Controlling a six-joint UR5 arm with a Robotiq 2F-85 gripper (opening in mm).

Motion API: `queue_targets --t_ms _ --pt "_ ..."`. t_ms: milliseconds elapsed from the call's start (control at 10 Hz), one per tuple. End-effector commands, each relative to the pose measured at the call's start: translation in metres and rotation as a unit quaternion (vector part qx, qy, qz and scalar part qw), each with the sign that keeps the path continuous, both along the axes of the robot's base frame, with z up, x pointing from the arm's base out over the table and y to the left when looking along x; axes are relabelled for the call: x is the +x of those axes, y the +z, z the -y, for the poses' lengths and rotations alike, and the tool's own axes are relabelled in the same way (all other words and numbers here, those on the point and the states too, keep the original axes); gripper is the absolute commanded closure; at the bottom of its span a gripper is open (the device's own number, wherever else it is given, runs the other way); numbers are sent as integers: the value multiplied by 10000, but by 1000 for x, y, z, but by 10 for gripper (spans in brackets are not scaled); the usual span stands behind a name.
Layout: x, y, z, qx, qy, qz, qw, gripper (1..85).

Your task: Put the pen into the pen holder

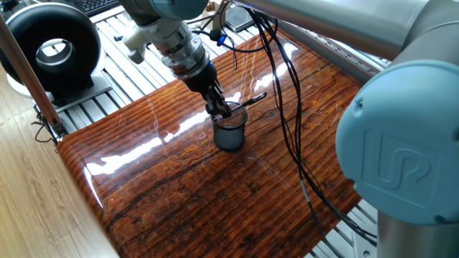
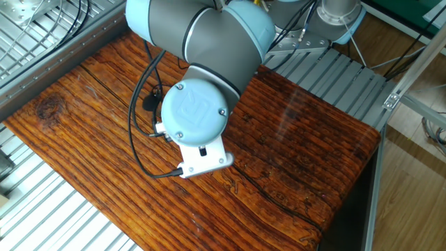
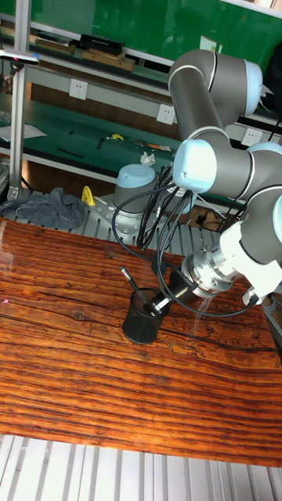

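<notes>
On the glossy wooden table [image 1: 179, 215], my arm's gripper [image 1: 223, 110] reaches down to the rim of the pen holder [image 1: 230, 134], the small mesh cup standing upright near the middle of the board. The pen [image 1: 252, 97] leans in that cup: its lower end looks to be inside the mesh, while its upper end juts out slantwise over the rim, seen as a thin dark rod in the tall fixed view [image 3: 131, 283]. The fingertips sit right at the rim beside the pen, but at this size I cannot tell whether they are clamped on it or parted. In the other fixed view, the arm's wrist joint hides cup, pen and tool alike. By my reading, the job is nearly done: the pen is in the holder, resting at a tilt. What remains is to confirm the release and lift the tool clear without dragging the cup.
</notes>
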State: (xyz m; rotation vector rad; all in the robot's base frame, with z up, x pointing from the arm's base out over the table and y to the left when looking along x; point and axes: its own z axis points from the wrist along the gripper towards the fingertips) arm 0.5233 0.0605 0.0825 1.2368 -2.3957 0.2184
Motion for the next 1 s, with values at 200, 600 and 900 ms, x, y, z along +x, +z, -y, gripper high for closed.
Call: queue_targets --t_ms 200,600,900 --pt "-1 -3 -7 114 -66 -12 9999 547" --pt "0 -3 -7 127 -71 -2 9999 437" --pt "1 -3 -7 132 -52 7 9999 413"
